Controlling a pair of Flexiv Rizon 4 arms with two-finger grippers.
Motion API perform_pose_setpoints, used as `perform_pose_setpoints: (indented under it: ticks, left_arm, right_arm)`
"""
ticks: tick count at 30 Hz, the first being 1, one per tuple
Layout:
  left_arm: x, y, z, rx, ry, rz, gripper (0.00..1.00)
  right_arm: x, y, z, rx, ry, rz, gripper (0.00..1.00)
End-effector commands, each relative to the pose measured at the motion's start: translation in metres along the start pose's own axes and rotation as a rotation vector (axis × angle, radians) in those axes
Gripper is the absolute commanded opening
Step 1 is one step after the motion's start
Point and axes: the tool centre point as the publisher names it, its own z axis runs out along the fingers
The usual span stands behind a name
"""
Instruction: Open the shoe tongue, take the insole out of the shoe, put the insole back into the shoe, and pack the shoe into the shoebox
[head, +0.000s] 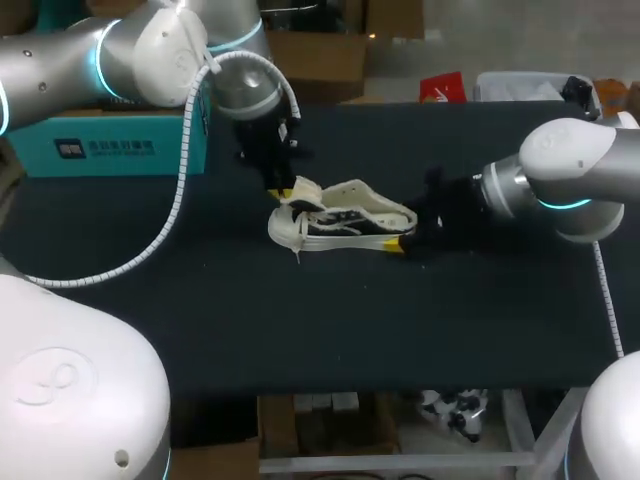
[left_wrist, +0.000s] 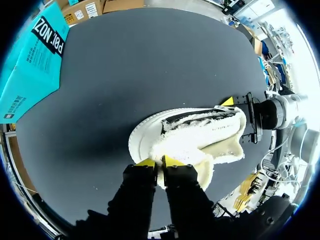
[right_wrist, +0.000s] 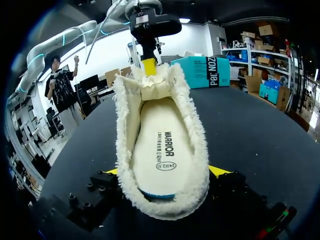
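Note:
A white fleece-lined shoe (head: 340, 222) lies on the black table (head: 300, 320), toe towards my left arm. My left gripper (left_wrist: 160, 162) is shut on the raised fleece tongue (left_wrist: 161, 172), with only a thin fold between its yellow tips. My right gripper (right_wrist: 165, 171) stands wide around the heel, one yellow tip against each side, shut on the shoe (right_wrist: 160, 125). The cream insole (right_wrist: 162, 147) lies flat inside the shoe. The teal shoebox (head: 130, 148) stands open at the back left of the table.
My left arm's white spiral cable (head: 178, 185) hangs over the left part of the table. A red item (head: 443, 88) and a clear bin (head: 520, 85) sit by the far edge. Bare table surface lies in front of the shoe.

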Motion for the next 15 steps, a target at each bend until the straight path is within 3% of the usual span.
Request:
perform_pose_setpoints:
  ticks: [1,2,8,10,13,14,15]
  left_arm:
    - [-0.003,-0.003,-0.002,-0.004,0.079,0.042,0.78]
    - [0.0,-0.001,-0.005,0.005,0.086,0.062,0.99]
    - [0.024,0.007,-0.044,0.08,0.116,0.197,1.0]
    - [0.032,0.009,-0.059,0.093,0.123,0.253,0.83]
    - [0.044,0.015,-0.079,0.125,0.112,0.347,0.16]
    - [0.048,0.016,-0.085,0.143,0.1,0.378,0.0]
    - [0.052,0.018,-0.092,0.13,0.085,0.473,0.0]
  right_arm:
    - [-0.002,-0.012,0.006,-0.003,0.002,0.0,0.0]
    - [-0.002,-0.012,0.006,-0.003,0.002,0.0,0.0]
    - [-0.002,-0.012,0.006,-0.003,0.002,0.0,0.0]
    - [-0.002,-0.012,0.006,-0.003,0.002,0.0,0.0]
    - [-0.002,-0.012,0.006,-0.003,0.002,0.0,0.0]
    - [-0.002,-0.012,0.006,-0.003,0.002,0.0,0.0]
    - [-0.002,-0.012,0.006,-0.003,0.002,0.0,0.0]
